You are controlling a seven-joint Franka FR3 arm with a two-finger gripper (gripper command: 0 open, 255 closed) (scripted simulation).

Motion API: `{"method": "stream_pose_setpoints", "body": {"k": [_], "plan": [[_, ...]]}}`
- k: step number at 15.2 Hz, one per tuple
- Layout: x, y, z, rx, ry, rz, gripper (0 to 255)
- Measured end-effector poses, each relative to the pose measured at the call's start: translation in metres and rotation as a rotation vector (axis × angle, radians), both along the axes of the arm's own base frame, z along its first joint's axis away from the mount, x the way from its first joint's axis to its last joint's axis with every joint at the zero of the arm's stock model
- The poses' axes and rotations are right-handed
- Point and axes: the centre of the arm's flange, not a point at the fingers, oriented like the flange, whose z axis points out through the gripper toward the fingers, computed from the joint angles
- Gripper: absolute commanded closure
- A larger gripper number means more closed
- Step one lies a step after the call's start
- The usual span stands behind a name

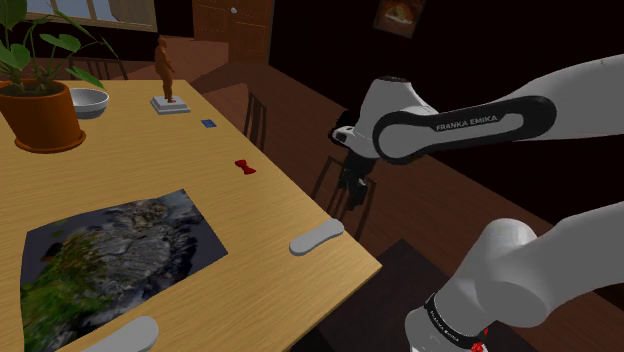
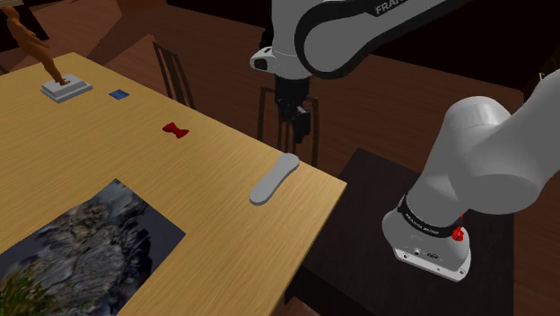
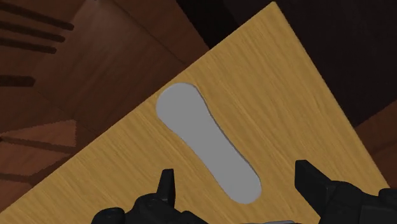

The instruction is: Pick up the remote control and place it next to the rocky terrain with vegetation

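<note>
Grey remote control lay flat by the wooden table's corner, lower middle of the shoulder view, apart from the rocky terrain mat at lower left. The black gripper hung above it, clear of the tabletop. Its jaws were wide, and the remote lay on the table below the fingers, untouched.

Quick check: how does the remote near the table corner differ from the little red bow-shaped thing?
The remote is plain grey, long and rounded; the red bow is small and pinched in the middle. The remote lies by the table's corner, near the open gripper; the red bow lies farther in, toward the statue. Both lie flat on the wooden table, untouched.
</note>
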Motion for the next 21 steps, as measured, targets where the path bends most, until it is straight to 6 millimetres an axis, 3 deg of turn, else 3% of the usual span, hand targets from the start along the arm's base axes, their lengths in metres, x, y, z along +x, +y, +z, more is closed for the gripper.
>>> {"method": "stream_pose_setpoints", "body": {"k": [10, 17, 21], "plan": [[0.022, 0.035, -0.12, -0.028, -0.011, 0.515, 0], [0.023, 0.038, -0.161, -0.03, -0.013, 0.555, 0], [0.022, 0.038, -0.168, -0.03, -0.013, 0.556, 0]]}}
